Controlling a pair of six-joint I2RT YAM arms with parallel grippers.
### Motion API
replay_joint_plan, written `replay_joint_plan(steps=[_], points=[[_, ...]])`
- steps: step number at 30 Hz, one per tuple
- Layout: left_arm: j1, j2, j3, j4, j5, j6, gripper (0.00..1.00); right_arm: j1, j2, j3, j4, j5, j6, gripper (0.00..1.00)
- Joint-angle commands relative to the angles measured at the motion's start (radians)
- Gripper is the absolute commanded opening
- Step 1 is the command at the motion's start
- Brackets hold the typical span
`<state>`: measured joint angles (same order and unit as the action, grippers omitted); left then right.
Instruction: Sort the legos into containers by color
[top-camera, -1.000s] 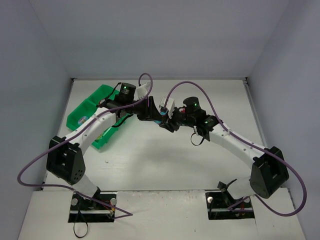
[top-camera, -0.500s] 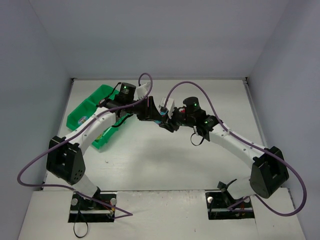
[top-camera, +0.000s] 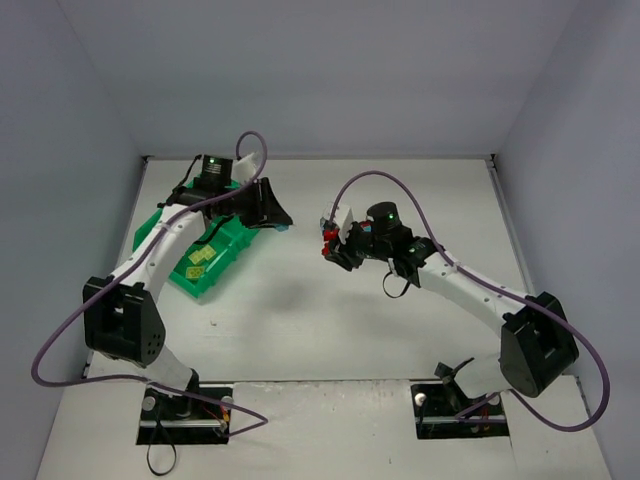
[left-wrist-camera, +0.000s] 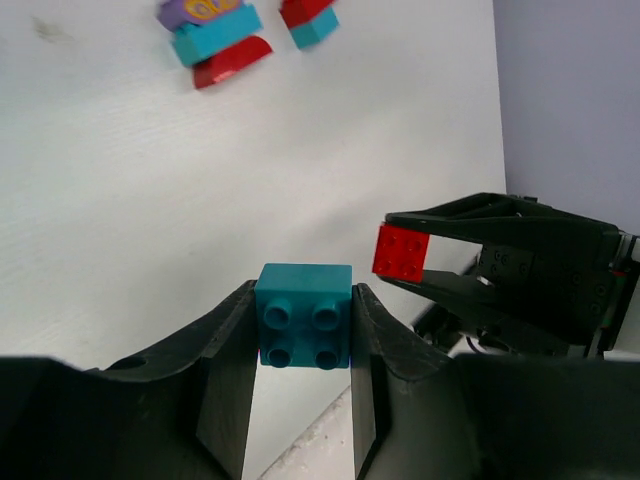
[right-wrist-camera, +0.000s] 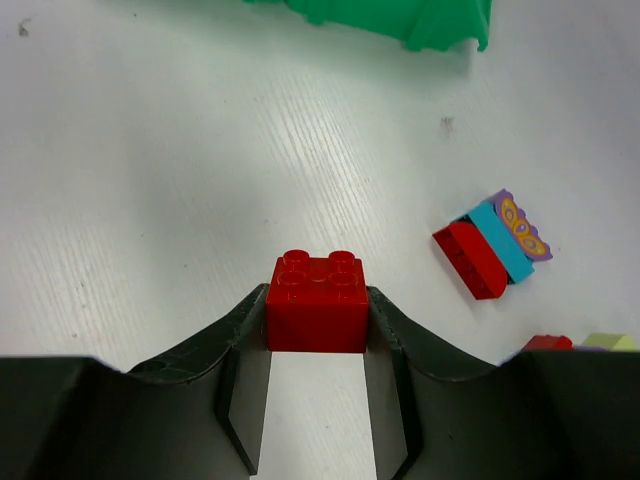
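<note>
My left gripper (left-wrist-camera: 304, 292) is shut on a cyan-blue lego (left-wrist-camera: 304, 325), studs facing the camera, held above the table. In the top view the left gripper (top-camera: 283, 224) hangs just right of the green tray (top-camera: 232, 248). My right gripper (right-wrist-camera: 317, 290) is shut on a red lego (right-wrist-camera: 317, 310), and in the top view the right gripper (top-camera: 328, 242) is at the table's middle. The two grippers are a short way apart. Yellow-green legos (top-camera: 198, 262) lie in the tray's near compartment. A stack of red, cyan-blue and purple legos (right-wrist-camera: 490, 246) lies on the table.
Another red and cyan-blue pair (left-wrist-camera: 309, 20) lies beside the loose stack (left-wrist-camera: 212, 40). A red piece (right-wrist-camera: 546, 343) and a yellow-green piece (right-wrist-camera: 610, 342) show at the right wrist view's edge. The tray's corner (right-wrist-camera: 400, 22) is ahead of the right gripper. Walls enclose the table.
The left arm has swung left toward the tray with the cyan-blue lego, away from the right gripper. The right gripper keeps the red lego. The tray's yellow-green legos now show.
</note>
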<state>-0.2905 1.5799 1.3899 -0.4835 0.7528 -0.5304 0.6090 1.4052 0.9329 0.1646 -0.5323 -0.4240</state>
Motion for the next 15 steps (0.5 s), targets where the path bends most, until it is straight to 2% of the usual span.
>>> replay_joint_plan(steps=[1, 6, 10, 15], points=[[0.037, -0.072, 0.067, -0.044, -0.015, 0.061, 0.00, -0.006, -0.035, 0.003, 0.030, 0.040, 0.001, 0.00], [0.103, -0.100, 0.060, -0.101, -0.095, 0.095, 0.00, -0.006, -0.035, 0.000, 0.030, 0.060, 0.014, 0.00], [0.191, -0.124, 0.046, -0.133, -0.211, 0.107, 0.00, -0.005, -0.043, 0.006, 0.032, 0.063, 0.045, 0.00], [0.225, -0.158, 0.031, -0.139, -0.358, 0.109, 0.00, -0.005, -0.051, -0.006, 0.050, 0.064, 0.071, 0.00]])
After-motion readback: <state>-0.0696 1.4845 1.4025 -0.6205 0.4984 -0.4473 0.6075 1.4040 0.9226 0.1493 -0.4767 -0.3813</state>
